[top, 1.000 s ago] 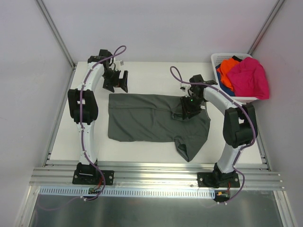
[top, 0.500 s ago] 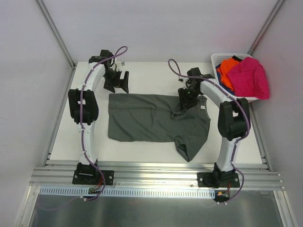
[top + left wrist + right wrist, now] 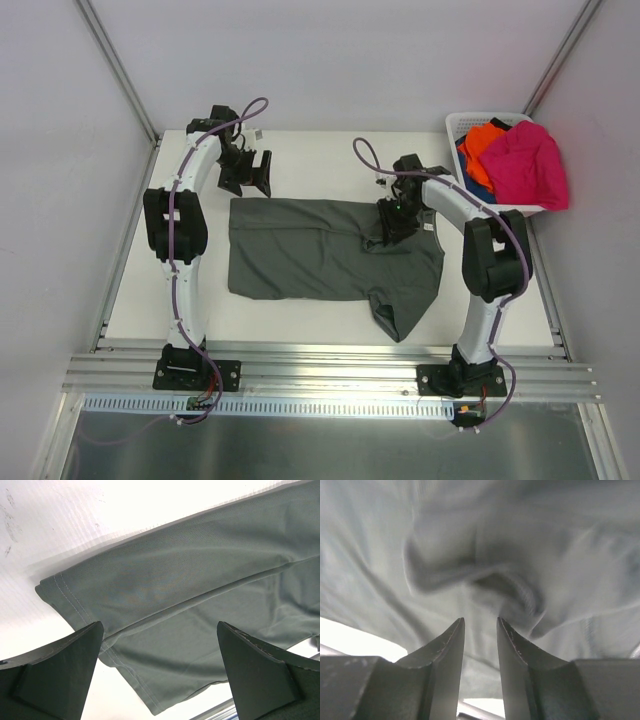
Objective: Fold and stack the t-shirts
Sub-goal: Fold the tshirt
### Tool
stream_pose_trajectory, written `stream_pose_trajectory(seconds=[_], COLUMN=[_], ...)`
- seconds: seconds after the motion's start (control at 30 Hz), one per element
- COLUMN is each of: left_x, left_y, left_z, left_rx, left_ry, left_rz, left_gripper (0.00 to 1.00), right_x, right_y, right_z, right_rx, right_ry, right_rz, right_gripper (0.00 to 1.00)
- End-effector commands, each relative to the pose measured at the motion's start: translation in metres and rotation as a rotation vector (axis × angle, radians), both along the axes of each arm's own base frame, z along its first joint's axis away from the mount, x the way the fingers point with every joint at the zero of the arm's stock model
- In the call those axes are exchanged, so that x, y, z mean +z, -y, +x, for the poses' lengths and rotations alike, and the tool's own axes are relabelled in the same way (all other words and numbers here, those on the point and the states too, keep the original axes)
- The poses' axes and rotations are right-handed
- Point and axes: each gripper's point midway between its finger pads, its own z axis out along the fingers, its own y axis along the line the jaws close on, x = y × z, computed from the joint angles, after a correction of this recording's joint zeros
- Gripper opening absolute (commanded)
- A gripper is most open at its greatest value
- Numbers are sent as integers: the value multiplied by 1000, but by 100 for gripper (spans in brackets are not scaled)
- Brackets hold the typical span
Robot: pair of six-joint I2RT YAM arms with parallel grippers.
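Right hand (image 3: 480, 622), now nearer 2 o'clock on the grey-green t-shirt (image 3: 300, 252), narrows without clamping (fold grasp seems imminent); left hand (image 3: 159, 626) gapes.

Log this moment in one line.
grey-green t-shirt: spread out | left gripper: open, over far-left corner | right gripper: narrowly open over bunched cloth

The grey-green t-shirt (image 3: 300, 250) is matt, finely knit cloth on a smooth white table (image 3: 310, 165).

Grey-green t-shirt (image 3: 310, 250) spread flat, right end bunched, pink shirt (image 3: 527, 165), orange shirt (image 3: 483, 141) heaped in basket (image 3: 462, 122)
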Motion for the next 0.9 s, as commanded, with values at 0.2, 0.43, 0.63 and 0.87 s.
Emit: stream_pose_trajectory(seconds=[0.2,0.43,0.63,0.87], left_x=[26,27,29,31], left_y=[8,8,5,1], left_z=[0,-1,-2,-4], left_rx=[-15,-13,-13,-9], left_ry=[52,50,57,65], left_rz=[-22,-24,-7,12], left_gripper=[99,99,99,99], right_x=[13,26,23,14], right_y=[-3,-10,-17,-22], right_z=[-49,-20,4,26], right_rx=[16,15,32,35], right_ry=[-81,10,29,42], right_rz=[44,54,52,51], right_gripper=[36,34,34,35])
